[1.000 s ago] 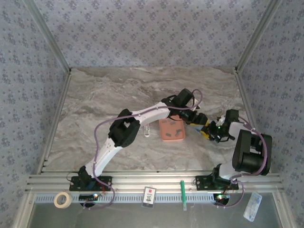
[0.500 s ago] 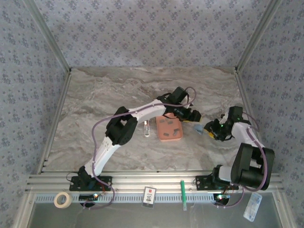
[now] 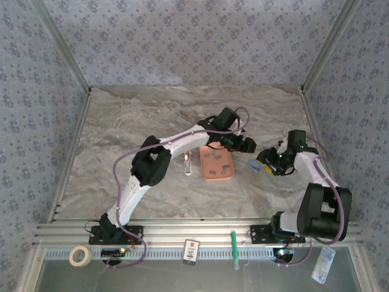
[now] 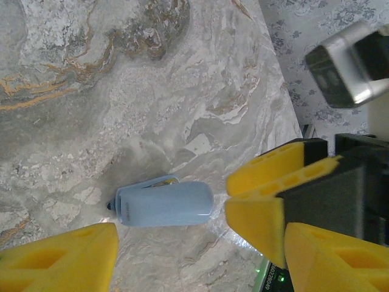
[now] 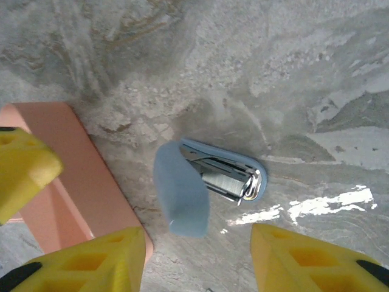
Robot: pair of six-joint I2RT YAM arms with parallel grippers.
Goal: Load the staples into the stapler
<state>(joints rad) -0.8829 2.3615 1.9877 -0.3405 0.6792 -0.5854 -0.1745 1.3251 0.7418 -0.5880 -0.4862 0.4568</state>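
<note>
- Stapler (image 5: 206, 182) lies open toward the tabletop's (image 3: 134, 121) right edge.
- Left gripper (image 4: 200, 258), right gripper (image 5: 197, 252): both spread, empty.
- Pinch the blue shell (image 5: 181, 194) squarely with your right; leave the rail (image 5: 225, 182) exposed.

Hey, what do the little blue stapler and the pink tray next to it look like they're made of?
The stapler: pale-blue shell looks like smooth matte plastic, the rail inside like polished metal, given its bright glints. The tray: probably plastic too, an even salmon colour with a dull surface.
</note>
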